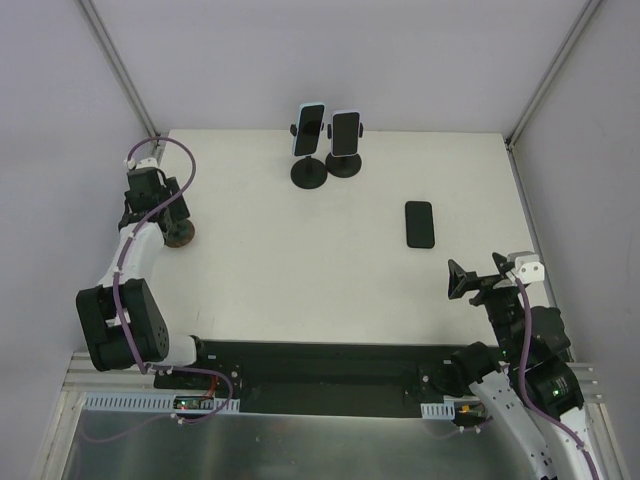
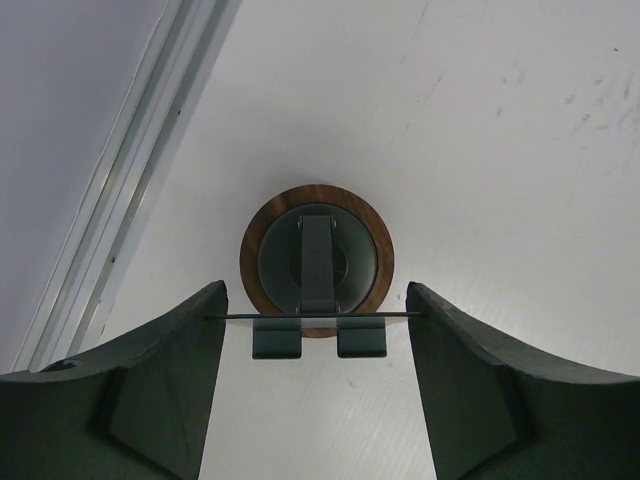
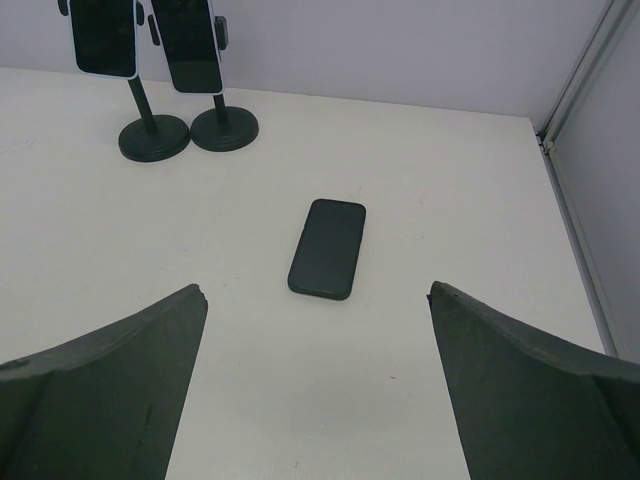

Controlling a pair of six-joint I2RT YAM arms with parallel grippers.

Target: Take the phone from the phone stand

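A dark phone (image 1: 420, 223) (image 3: 327, 248) lies flat on the white table, right of centre, apart from any stand. At the left, a phone stand (image 1: 181, 235) (image 2: 316, 248) with a round wooden base holds no phone. My left gripper (image 1: 165, 215) (image 2: 316, 290) reaches down over it. Both its fingertips touch the ends of the stand's thin plate, seen edge-on. My right gripper (image 1: 478, 272) (image 3: 317, 290) stands wide open just nearer than the flat phone, with nothing between its fingers.
Two black stands (image 1: 308, 175) (image 1: 344, 165) at the back centre each hold an upright phone (image 1: 310, 129) (image 1: 346, 131); both show at the right wrist view's top left (image 3: 105, 35) (image 3: 187, 45). A metal frame rail (image 2: 120, 190) runs along the table's left edge beside the wooden-base stand.
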